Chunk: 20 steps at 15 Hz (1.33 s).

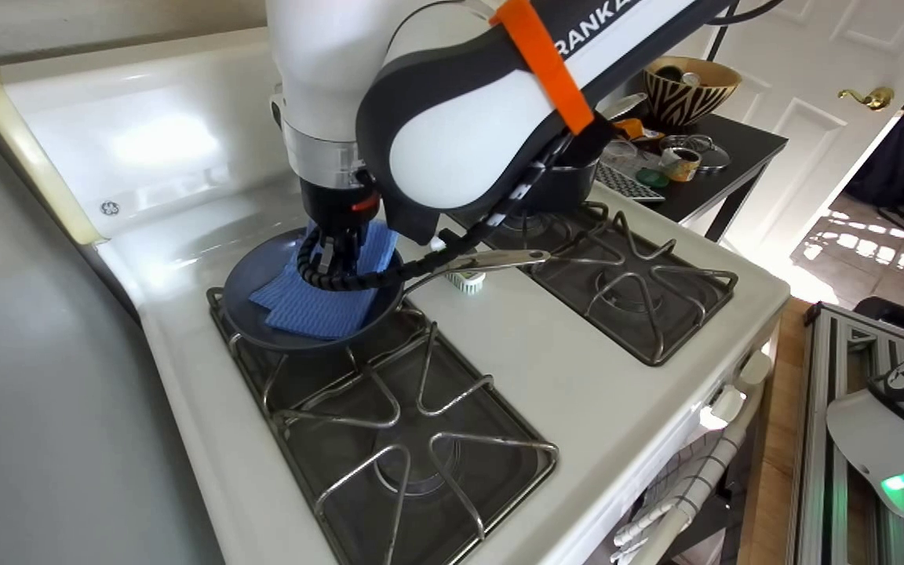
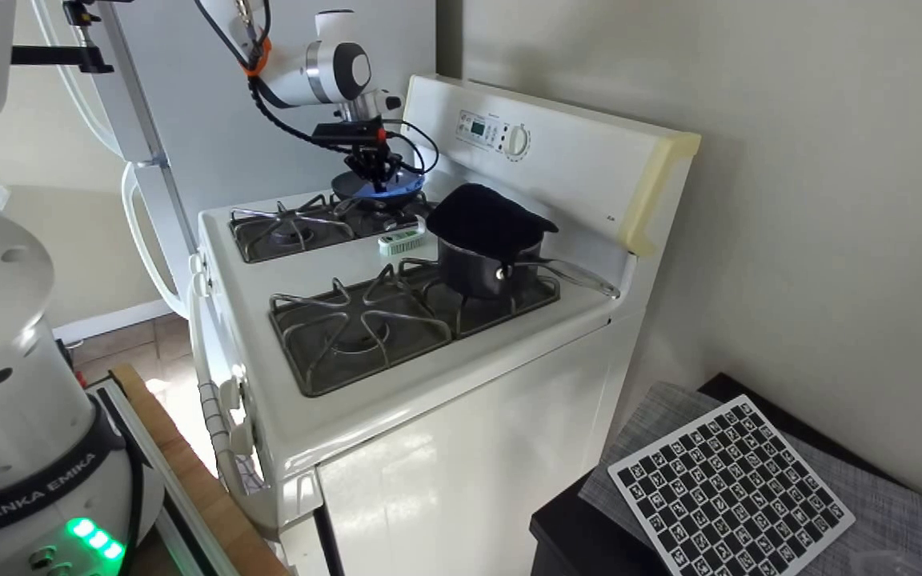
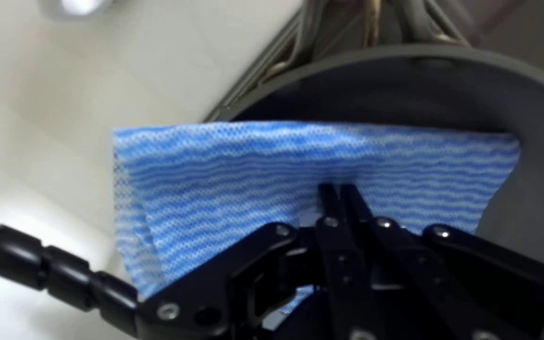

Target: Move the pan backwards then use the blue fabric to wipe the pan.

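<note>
Far left on the stove (image 1: 515,345), my pressed-together claw (image 3: 337,190) points down onto the blue fabric (image 3: 234,189) across the pan (image 1: 258,268); any pinch unclear.

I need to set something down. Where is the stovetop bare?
Bare: the white strip between the burner grates, forward of the brush; both front burners too. Crowded: the rear, with pan, blue fabric and gripper at one side, black pot at the other.

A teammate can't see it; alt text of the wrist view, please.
The closed gripper is at a striped blue cloth lying across the dark pan and past its rim, over white stovetop at picture left; whether it pinches the cloth is unclear.
</note>
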Tool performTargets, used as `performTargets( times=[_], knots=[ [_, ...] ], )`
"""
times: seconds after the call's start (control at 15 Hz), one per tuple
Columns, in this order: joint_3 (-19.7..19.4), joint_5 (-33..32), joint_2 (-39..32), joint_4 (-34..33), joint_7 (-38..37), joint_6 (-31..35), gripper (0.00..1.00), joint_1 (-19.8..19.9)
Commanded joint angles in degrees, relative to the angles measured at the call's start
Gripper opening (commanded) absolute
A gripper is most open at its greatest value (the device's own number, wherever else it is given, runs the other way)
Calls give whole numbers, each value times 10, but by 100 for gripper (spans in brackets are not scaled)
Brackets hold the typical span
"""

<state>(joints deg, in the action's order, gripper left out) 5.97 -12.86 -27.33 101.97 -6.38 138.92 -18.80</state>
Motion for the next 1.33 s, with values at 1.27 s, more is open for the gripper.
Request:
performTargets(
  times=[1.27],
  knots=[
    [53,79,-54,-58,66,5,0,9]
  ],
)
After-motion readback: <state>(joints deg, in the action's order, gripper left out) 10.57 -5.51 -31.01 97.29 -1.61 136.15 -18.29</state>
